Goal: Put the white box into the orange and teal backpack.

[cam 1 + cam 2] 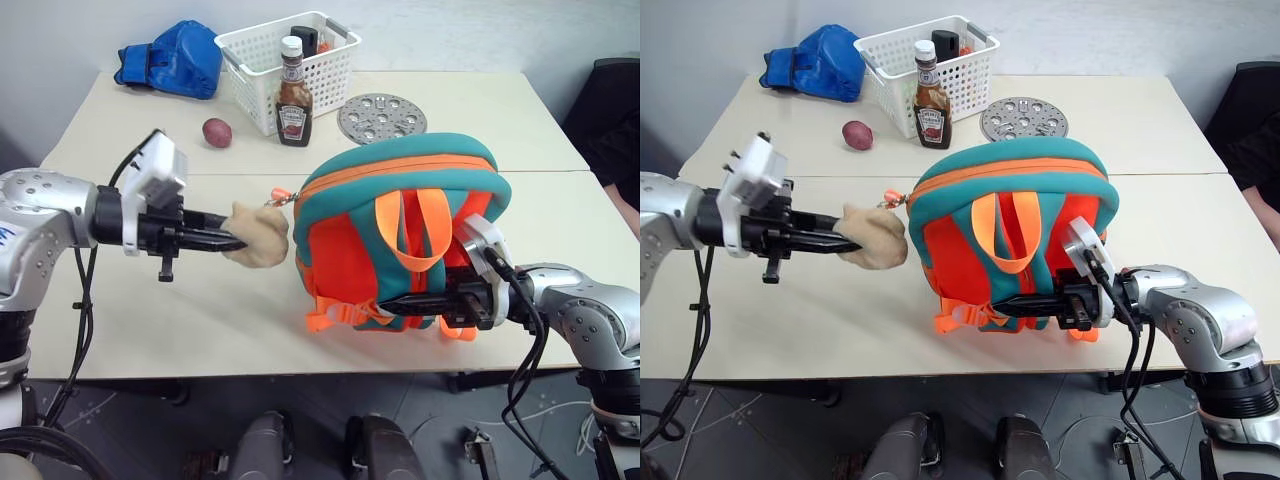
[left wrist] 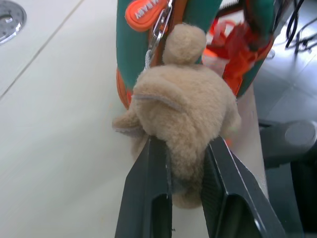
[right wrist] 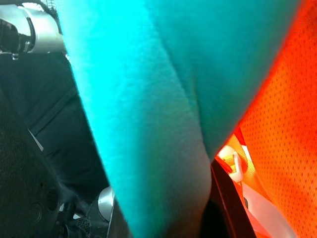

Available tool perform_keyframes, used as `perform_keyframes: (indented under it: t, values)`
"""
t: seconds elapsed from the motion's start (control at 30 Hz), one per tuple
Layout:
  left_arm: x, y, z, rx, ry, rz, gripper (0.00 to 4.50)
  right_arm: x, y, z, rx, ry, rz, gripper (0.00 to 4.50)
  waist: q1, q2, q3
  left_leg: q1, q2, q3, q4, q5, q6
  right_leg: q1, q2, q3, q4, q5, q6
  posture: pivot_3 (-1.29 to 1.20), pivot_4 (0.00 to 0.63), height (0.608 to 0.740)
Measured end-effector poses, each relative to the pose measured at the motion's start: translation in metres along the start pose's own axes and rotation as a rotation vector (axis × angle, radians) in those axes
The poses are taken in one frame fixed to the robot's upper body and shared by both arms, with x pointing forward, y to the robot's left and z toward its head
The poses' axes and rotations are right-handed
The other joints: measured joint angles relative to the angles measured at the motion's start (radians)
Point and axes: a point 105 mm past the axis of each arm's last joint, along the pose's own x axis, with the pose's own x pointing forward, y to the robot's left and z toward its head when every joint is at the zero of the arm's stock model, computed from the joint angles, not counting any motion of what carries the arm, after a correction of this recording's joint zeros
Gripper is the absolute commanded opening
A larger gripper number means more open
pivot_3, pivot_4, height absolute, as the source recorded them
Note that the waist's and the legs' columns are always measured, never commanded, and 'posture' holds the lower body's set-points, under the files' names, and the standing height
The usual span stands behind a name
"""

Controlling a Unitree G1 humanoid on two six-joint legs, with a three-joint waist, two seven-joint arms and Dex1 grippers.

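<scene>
While fingers pinch its plush toy [image 1: 258, 235], the orange and teal backpack [image 1: 400, 235] stands zipped.

pale beige counter [image 1: 150, 320], seam running across the middle. far half: blue glove [image 1: 172, 58], white lattice basket [image 1: 288, 62], ketchup bottle [image 1: 293, 95] upright just beside it, red potato [image 1: 217, 132], round perforated metal disc [image 1: 382, 118]. near half: orange and teal backpack [image 1: 400, 235] standing upright.

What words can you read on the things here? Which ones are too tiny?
"BABY", partly cut off, on the orange zipper tab of the backpack, above the plush toy.
Ketchup bottle: the label reads "HEINZ", its other writing too small to read.
Nothing else carries readable text.
</scene>
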Motion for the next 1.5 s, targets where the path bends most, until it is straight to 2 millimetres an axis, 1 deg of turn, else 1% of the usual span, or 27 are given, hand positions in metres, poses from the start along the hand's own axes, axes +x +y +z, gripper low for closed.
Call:
perform_keyframes:
  t: [0.1,0.27,0.3,0.37,0.4,0.43,0.53,0.6,0.67,0.7,0.73,0.8,0.83,0.87,0.9,0.93,1.0,1.07,1.1,1.13,1.17,1.23,1.27,1.33,1.37,1.43,1.5]
  values:
    - [0.007,-0.002,-0.021,0.039,0.083,0.001,0.4,-0.002,0.0,0.001,-0.004,-0.007,-0.014,0.0,0.0,0.0,0.0,0.0,0.0,0.0,0.0,-0.001,0.001,0.0,0.0,0.0,0.0,0.0,0.0,0.0,0.15,0.74]
    - [0.018,-0.002,-0.039,0.136,0.172,0.012,0.4,-0.002,0.001,0.001,0.001,-0.011,-0.016,0.0,0.001,0.001,0.0,0.0,0.0,0.0,0.0,-0.003,0.002,0.0,-0.001,0.0,0.0,0.0,0.0,0.0,0.15,0.74]
    - [0.026,-0.003,-0.044,0.151,0.178,0.014,0.4,-0.002,0.001,0.001,0.001,-0.012,-0.015,0.0,0.002,0.001,-0.001,0.0,0.0,0.0,0.0,-0.003,0.003,0.0,-0.001,0.0,0.0,0.0,0.0,0.0,0.15,0.74]
    - [0.049,-0.005,-0.055,0.151,0.164,0.008,0.4,-0.001,0.002,0.001,0.0,-0.015,-0.012,0.0,0.003,0.001,-0.001,0.0,0.0,0.0,0.001,-0.003,0.004,0.0,-0.001,0.0,0.0,0.0,0.0,0.0,0.15,0.74]
    - [0.06,-0.005,-0.057,0.147,0.142,0.012,0.4,0.0,0.003,0.001,-0.002,-0.017,-0.011,0.0,0.003,0.001,-0.001,-0.001,0.0,0.0,0.002,-0.003,0.004,0.001,-0.001,0.0,0.0,0.0,0.0,0.0,0.15,0.74]
    - [0.067,-0.002,-0.055,0.155,0.119,0.031,0.4,0.0,0.003,0.001,-0.003,-0.018,-0.014,0.0,0.006,0.001,-0.001,0.0,0.0,-0.001,0.002,-0.003,0.004,0.001,-0.001,-0.001,0.0,0.0,0.0,0.0,0.15,0.74]
    - [0.082,0.005,-0.05,0.163,0.081,0.076,0.4,0.003,0.003,0.002,-0.007,-0.033,-0.009,0.0,0.01,0.001,-0.001,0.0,-0.001,-0.001,0.003,-0.005,0.007,0.003,-0.002,-0.001,0.0,0.0,0.0,0.0,0.15,0.74]
    - [0.087,0.005,-0.048,0.167,0.072,0.084,0.4,0.005,0.002,0.002,-0.01,-0.039,-0.016,0.0,0.011,0.001,-0.001,0.0,-0.001,-0.001,0.003,-0.004,0.007,0.003,-0.002,-0.001,0.0,0.0,0.0,0.0,0.15,0.74]
    - [0.087,0.005,-0.049,0.166,0.073,0.086,0.4,0.005,0.001,0.003,-0.019,-0.041,-0.03,0.0,0.014,0.001,-0.001,0.0,-0.001,-0.001,0.003,-0.004,0.005,0.003,-0.002,-0.001,0.0,0.0,0.0,0.0,0.15,0.74]
    - [0.086,0.005,-0.049,0.161,0.072,0.087,0.4,0.005,0.0,0.003,-0.023,-0.039,-0.039,0.34,0.014,0.001,-0.001,0.0,-0.001,-0.001,0.003,-0.003,0.005,0.003,-0.002,-0.001,0.0,0.0,0.0,0.0,0.15,0.74]
    - [0.084,0.004,-0.05,0.145,0.067,0.083,0.4,0.005,-0.001,0.003,-0.029,-0.036,-0.055,0.74,0.013,0.001,-0.001,0.0,-0.001,-0.001,0.003,-0.003,0.005,0.003,-0.002,-0.001,0.0,0.0,0.0,0.0,0.15,0.74]
    - [0.078,0.002,-0.053,0.106,0.058,0.08,1.11,0.004,-0.003,0.001,-0.026,-0.032,-0.083,1.3,0.009,0.001,-0.001,0.0,-0.001,-0.001,0.003,-0.003,0.005,0.003,-0.002,-0.001,0.0,0.0,0.0,0.0,0.15,0.74]
    - [0.074,0.002,-0.055,0.086,0.057,0.079,1.35,0.002,-0.004,0.0,-0.026,-0.028,-0.097,1.7,0.006,0.001,-0.001,0.0,-0.001,-0.001,0.003,-0.003,0.004,0.003,-0.002,-0.001,0.0,0.0,0.0,0.0,0.15,0.74]
    - [0.07,0.001,-0.057,0.05,0.049,0.076,1.62,0.0,-0.006,0.0,-0.027,-0.021,-0.117,1.97,0.004,0.001,-0.001,0.0,-0.001,-0.001,0.002,-0.003,0.004,0.002,-0.002,-0.001,0.0,0.0,0.0,0.0,0.15,0.74]
    - [0.063,-0.002,-0.059,0.003,0.036,0.066,1.99,-0.006,-0.007,0.0,-0.031,-0.018,-0.148,2.35,0.002,0.001,-0.001,0.0,0.0,-0.001,0.002,-0.003,0.004,0.002,-0.002,-0.001,0.0,0.0,0.0,0.0,0.15,0.74]
    - [0.058,-0.005,-0.061,-0.033,0.026,0.058,2.29,-0.012,-0.008,0.0,-0.033,-0.015,-0.181,2.65,0.0,0.001,-0.001,0.0,0.0,-0.001,0.002,-0.003,0.004,0.002,-0.002,-0.002,0.0,0.0,0.0,0.0,0.15,0.74]
    - [0.041,-0.011,-0.059,-0.099,-0.004,0.058,2.95,-0.032,-0.009,0.0,-0.033,-0.003,-0.261,3.37,0.0,0.001,-0.001,0.0,0.0,-0.002,0.001,-0.003,0.003,0.002,-0.002,-0.002,0.0,0.0,0.0,0.0,0.15,0.74]
    - [0.022,-0.017,-0.058,-0.157,-0.029,0.078,3.56,-0.053,-0.005,-0.004,-0.019,0.019,-0.323,4.1,0.001,0.001,-0.001,0.0,0.0,-0.002,0.001,-0.003,0.003,0.002,-0.002,-0.002,-0.001,0.0,0.001,0.0,0.15,0.74]
    - [0.012,-0.02,-0.059,-0.191,-0.039,0.09,3.84,-0.064,-0.003,-0.006,-0.008,0.032,-0.351,4.37,0.001,0.001,-0.001,0.0,0.0,-0.002,0.001,-0.003,0.004,0.003,-0.002,-0.002,-0.001,0.0,0.001,0.0,0.15,0.74]
    - [-0.001,-0.026,-0.06,-0.231,-0.048,0.102,4.13,-0.079,0.0,-0.009,0.001,0.05,-0.387,4.5,0.001,0.001,-0.001,0.0,0.0,-0.002,0.001,-0.003,0.004,0.003,-0.002,-0.002,-0.002,0.0,0.001,0.0,0.15,0.74]
    - [-0.011,-0.029,-0.061,-0.257,-0.042,0.113,4.45,-0.091,0.001,-0.008,-0.001,0.061,-0.419,4.5,0.0,0.001,0.0,0.0,0.0,-0.002,0.001,-0.004,0.004,0.003,-0.002,-0.002,-0.002,0.0,0.001,0.0,0.15,0.74]
    - [-0.027,-0.038,-0.062,-0.275,-0.018,0.125,4.48,-0.112,0.003,-0.003,-0.026,0.084,-0.462,4.5,-0.001,0.002,0.0,0.0,0.0,-0.001,0.001,-0.005,0.007,0.004,-0.002,-0.001,-0.005,0.0,0.0,0.0,0.15,0.74]
    - [-0.037,-0.044,-0.063,-0.283,0.0,0.13,4.48,-0.126,0.004,0.002,-0.039,0.101,-0.492,4.5,0.0,0.003,0.0,0.0,0.0,0.0,0.0,-0.005,0.008,0.004,-0.002,-0.001,-0.007,0.0,-0.001,0.0,0.15,0.74]
    - [-0.054,-0.048,-0.062,-0.314,0.012,0.142,4.48,-0.148,0.007,0.013,-0.058,0.115,-0.53,4.5,0.0,0.004,0.001,0.0,0.0,0.0,0.0,-0.005,0.008,0.004,-0.002,-0.001,-0.007,-0.001,-0.001,0.0,0.15,0.74]
    - [-0.062,-0.05,-0.056,-0.332,-0.009,0.141,4.48,-0.156,0.01,0.019,-0.065,0.121,-0.532,4.5,0.001,0.004,0.001,0.0,0.0,0.0,0.0,-0.006,0.007,0.004,-0.002,-0.001,-0.008,-0.001,-0.002,0.0,0.15,0.74]
    - [-0.074,-0.051,-0.043,-0.328,-0.057,0.143,4.48,-0.165,0.015,0.032,-0.075,0.118,-0.519,4.5,0.004,0.004,0.001,0.0,0.0,-0.001,0.0,-0.008,0.003,0.003,-0.003,-0.001,-0.008,-0.001,-0.002,0.0,0.15,0.74]
    - [-0.078,-0.044,-0.029,-0.288,-0.115,0.177,4.48,-0.172,0.017,0.044,-0.092,0.083,-0.513,4.5,0.003,0.005,0.0,0.0,0.0,-0.001,-0.001,-0.008,0.002,0.004,-0.003,-0.001,-0.009,-0.001,-0.002,0.0,0.15,0.74]
